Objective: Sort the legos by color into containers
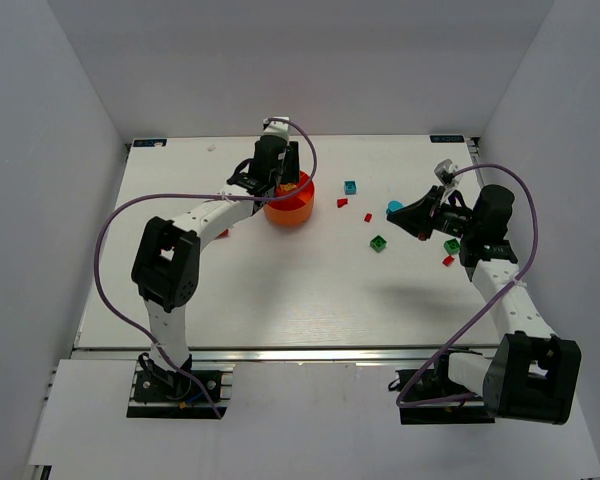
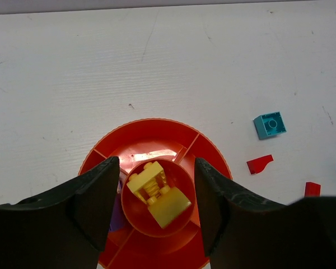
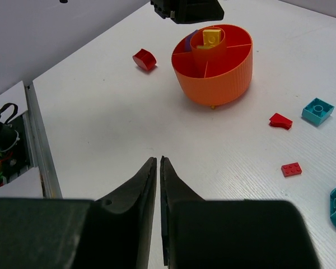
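Bowl (image 2: pixel 151 122) sits under the wide-spread left claw (image 2: pixel 157 165); right claw (image 3: pixel 158 162) is pinched together, empty.

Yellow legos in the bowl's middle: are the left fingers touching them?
Apart. The left wrist view shows orange hub between the open left fingers and the yellow legos.

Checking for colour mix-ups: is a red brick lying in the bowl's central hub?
No: in the left wrist view the hub of the bowl holds only yellow legos.
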You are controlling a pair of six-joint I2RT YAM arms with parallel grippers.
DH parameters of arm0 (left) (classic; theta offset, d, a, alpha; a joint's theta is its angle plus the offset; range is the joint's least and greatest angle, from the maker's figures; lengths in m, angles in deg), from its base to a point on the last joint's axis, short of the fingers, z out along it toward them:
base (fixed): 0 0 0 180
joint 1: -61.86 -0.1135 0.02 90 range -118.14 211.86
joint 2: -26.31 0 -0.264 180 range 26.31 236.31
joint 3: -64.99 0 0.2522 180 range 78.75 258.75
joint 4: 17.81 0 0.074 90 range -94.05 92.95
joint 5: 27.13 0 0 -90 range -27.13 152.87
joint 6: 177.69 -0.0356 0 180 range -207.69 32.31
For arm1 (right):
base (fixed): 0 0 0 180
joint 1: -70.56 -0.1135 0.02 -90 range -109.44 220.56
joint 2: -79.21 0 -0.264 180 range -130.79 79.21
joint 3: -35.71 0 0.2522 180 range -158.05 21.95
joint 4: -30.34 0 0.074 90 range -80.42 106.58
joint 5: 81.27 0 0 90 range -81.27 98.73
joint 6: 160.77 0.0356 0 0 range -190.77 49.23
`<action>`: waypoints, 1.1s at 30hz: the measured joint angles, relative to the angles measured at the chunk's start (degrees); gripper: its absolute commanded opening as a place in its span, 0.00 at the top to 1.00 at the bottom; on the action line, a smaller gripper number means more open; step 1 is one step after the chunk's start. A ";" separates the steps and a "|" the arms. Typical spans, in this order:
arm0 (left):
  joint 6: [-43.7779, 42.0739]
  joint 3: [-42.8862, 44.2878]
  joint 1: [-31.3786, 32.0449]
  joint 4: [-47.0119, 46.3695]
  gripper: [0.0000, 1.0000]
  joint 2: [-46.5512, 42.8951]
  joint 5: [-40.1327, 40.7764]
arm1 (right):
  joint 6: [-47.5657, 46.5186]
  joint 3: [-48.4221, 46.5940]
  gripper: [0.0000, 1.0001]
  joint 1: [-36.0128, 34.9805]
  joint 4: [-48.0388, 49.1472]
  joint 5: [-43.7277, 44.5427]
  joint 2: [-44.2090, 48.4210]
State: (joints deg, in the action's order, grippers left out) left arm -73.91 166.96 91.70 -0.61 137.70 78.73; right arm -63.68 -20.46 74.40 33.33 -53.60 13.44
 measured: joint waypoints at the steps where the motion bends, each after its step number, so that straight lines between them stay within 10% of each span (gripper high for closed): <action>1: 0.00 0.00 0.00 0.02 0.34 0.00 0.00 | 0.00 0.00 0.87 0.07 0.00 -0.07 -0.09; 9: 0.37 -0.63 -0.09 0.48 0.52 -2.54 -0.87 | -2.54 0.02 0.45 0.98 -0.42 -3.08 -0.39; 14: 0.50 -6.56 -0.74 1.05 0.74 -14.14 -3.65 | -11.89 -1.05 0.40 1.05 -6.67 -3.65 -2.03; 17: -0.63 -16.11 -1.20 0.37 0.55 -27.50 -7.08 | -16.96 -3.52 0.45 0.55 -12.66 -0.46 -4.57; 18: -1.03 -20.17 -1.29 -0.15 0.30 -32.74 -8.28 | -18.49 -4.63 0.53 0.04 -14.49 1.33 -5.62; 20: -1.68 -26.25 -1.53 -0.87 0.11 -40.15 -9.77 | -21.27 -7.08 0.71 -1.40 -17.90 6.03 -7.93; 22: -2.05 -33.14 -1.60 -0.68 0.06 -47.67 -10.82 | -23.50 -10.21 0.78 -3.54 -21.53 10.84 -10.82; 33: -5.95 -42.80 -1.36 5.07 0.02 -54.12 -11.21 | -29.88 -30.40 0.31 -10.60 -41.51 32.39 -30.49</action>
State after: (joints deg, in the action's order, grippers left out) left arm -79.85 124.16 90.35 4.46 83.59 67.52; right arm -93.56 -50.87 63.80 -8.18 -21.20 -17.05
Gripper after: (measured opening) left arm 0.977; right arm 0.645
